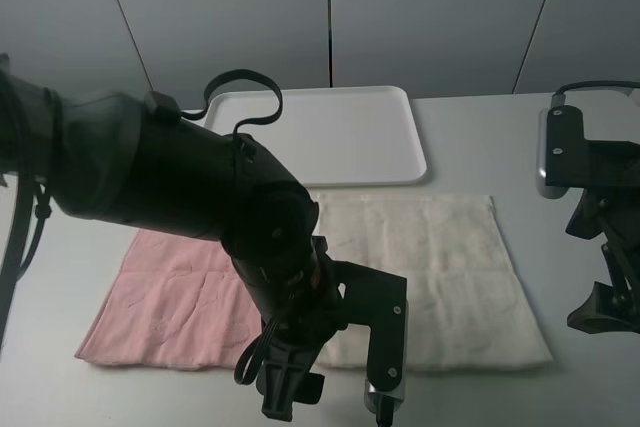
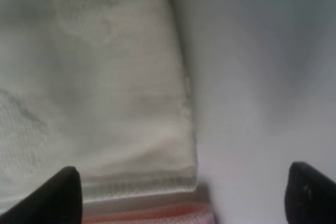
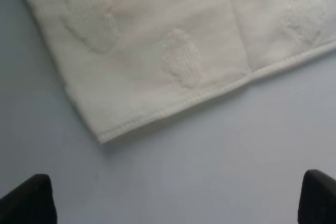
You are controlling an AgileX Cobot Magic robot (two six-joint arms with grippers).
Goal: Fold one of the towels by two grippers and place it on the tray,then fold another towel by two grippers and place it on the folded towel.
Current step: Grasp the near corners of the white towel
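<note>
A cream-white towel (image 1: 440,267) lies flat on the table, with a pink towel (image 1: 165,302) flat to its left and their edges meeting. The white tray (image 1: 330,132) sits behind them, with nothing on it. My left gripper (image 1: 298,392) is open and empty above the white towel's near left corner (image 2: 157,156). The pink edge (image 2: 157,214) shows between its fingertips (image 2: 60,195). My right gripper (image 1: 605,307) is open and empty, hovering just right of the white towel's near right corner (image 3: 105,132). Its fingertips (image 3: 29,200) are over bare table.
The left arm's bulky black body (image 1: 180,187) hides the seam between the towels and part of the pink towel. Grey table (image 1: 480,137) surrounds the tray. A grey panelled wall (image 1: 400,7) stands behind.
</note>
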